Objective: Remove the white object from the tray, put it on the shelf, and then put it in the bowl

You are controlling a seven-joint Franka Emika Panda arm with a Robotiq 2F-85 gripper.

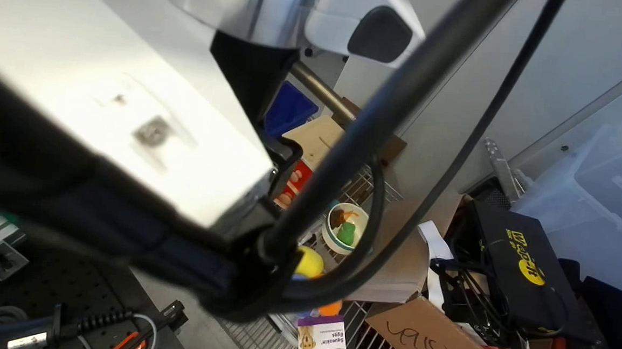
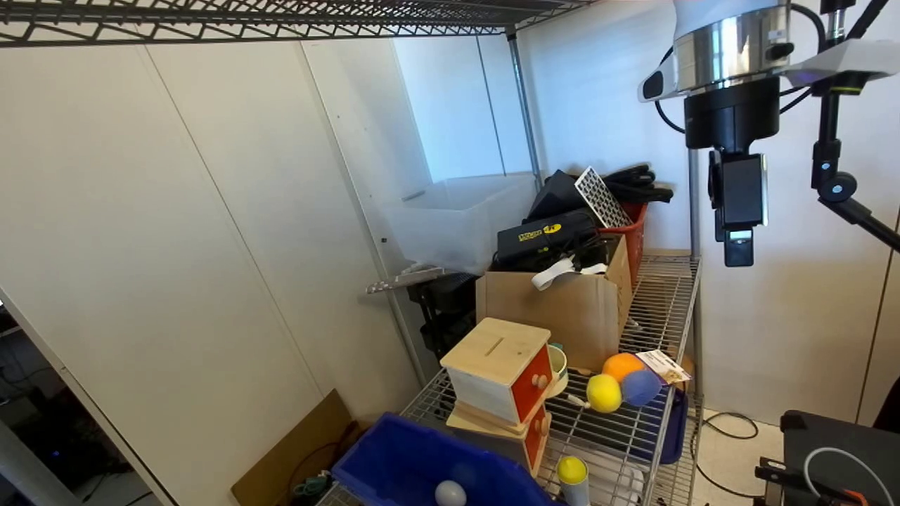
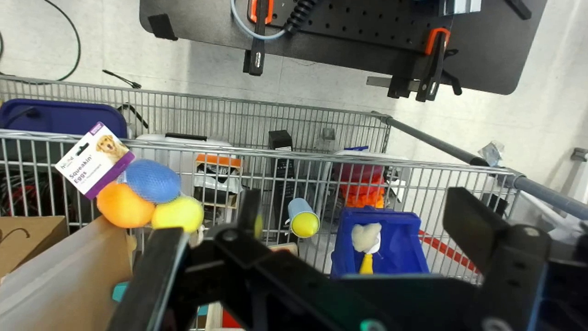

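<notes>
At the left I see a brown board (image 2: 295, 450), low near the pale wall (image 2: 211, 211). Next comes the dark-blue tray (image 2: 415, 450), and inside it lies the white object (image 2: 450, 493); in the wrist view a yellow part (image 3: 366, 265) shows just beside it. Further right, two wooden boxes (image 2: 485, 390) with red fronts are standing one upon the other on the wire shelf (image 2: 661, 302). Behind the upper one, partly hidden, is the bowl (image 2: 558, 367); in an exterior view it contains a green thing (image 1: 346, 234). A pale cylinder (image 2: 574, 492) with yellow top stands near the tray. Just beside the cardboard box (image 2: 541, 299) there are a yellow ball (image 2: 603, 393), an orange ball (image 2: 623, 365) and a blue ball (image 2: 640, 387), touching one another, with a printed card (image 2: 664, 367) next to them. At the far right the gripper (image 3: 354, 204) hangs well above the shelf; in the wrist view its jaws stand released and wide apart
</notes>
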